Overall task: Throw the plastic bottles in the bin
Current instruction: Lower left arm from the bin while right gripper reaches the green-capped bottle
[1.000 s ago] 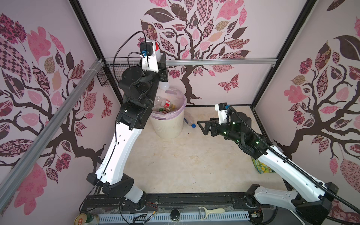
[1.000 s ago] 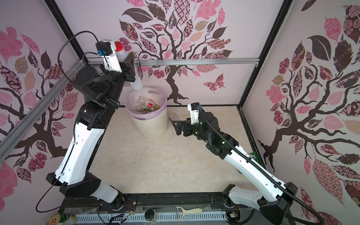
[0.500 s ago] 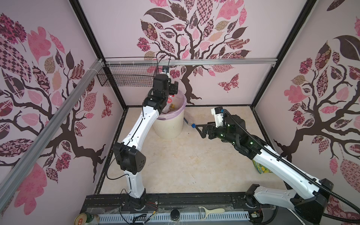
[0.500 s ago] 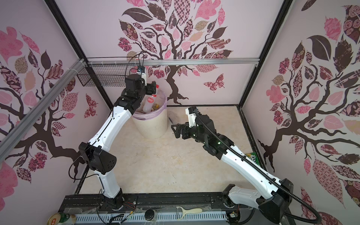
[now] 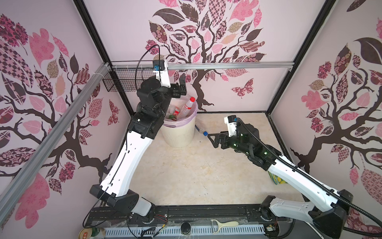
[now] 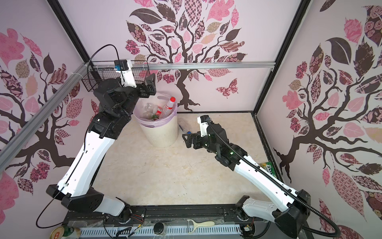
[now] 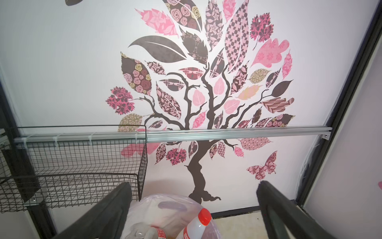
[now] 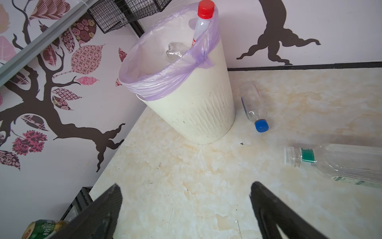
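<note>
The cream ribbed bin, lined with a lilac bag, stands at the back of the floor. Several plastic bottles lie inside; a red-capped bottle leans against its rim. My left gripper hangs open and empty above the bin's left rim. A clear blue-capped bottle lies on the floor right of the bin. My right gripper is open and empty, well above the floor. Another clear bottle with a green band lies nearby.
A black wire mesh basket hangs on the back rail, left of the bin. A green-yellow snack packet lies by the right wall under my right arm. A can and a peeler lie beyond the front rail.
My left gripper has opened and the red-capped bottle it held now rests in the bin. My right gripper has sunk a little, still open.
</note>
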Controlling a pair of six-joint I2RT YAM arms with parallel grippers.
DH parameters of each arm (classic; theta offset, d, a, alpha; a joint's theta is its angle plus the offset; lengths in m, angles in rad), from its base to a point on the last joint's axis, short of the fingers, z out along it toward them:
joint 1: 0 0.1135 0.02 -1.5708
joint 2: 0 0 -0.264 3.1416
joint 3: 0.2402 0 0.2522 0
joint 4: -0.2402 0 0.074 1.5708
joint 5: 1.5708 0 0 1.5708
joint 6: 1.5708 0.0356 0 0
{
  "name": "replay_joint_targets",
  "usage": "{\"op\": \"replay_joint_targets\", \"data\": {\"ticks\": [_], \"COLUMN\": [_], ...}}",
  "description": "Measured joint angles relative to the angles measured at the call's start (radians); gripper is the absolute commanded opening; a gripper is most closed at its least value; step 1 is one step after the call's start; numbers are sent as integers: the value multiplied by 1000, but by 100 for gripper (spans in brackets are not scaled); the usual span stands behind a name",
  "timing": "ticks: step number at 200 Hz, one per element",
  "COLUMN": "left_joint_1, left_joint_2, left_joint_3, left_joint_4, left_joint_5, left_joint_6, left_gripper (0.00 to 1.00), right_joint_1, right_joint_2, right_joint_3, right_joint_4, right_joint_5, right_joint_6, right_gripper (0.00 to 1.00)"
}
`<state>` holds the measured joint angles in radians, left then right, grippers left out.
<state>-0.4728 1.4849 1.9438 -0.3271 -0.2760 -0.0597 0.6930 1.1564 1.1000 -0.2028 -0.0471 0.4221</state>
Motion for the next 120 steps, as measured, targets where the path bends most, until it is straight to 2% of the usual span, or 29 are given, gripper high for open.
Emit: {"op": "replay_joint_targets", "data": {"ticks": [62, 120], "left_joint_1": [-5, -25], "left_joint_2": [-85, -264], "left_joint_3": [-217, -524], "left_joint_4": [-54, -28], "left_joint_5": [174, 322], "left_joint_6": [-209, -400], "left_gripper": [98, 98], "right_joint_1": [-35, -312], "right_joint_2": [42, 204], "right_joint_3": [16, -28], "right_joint_4": [-33, 6], "right_joint_5": [107, 122], "right_joint_6": [-18, 77], "right_gripper": [99, 99]}}
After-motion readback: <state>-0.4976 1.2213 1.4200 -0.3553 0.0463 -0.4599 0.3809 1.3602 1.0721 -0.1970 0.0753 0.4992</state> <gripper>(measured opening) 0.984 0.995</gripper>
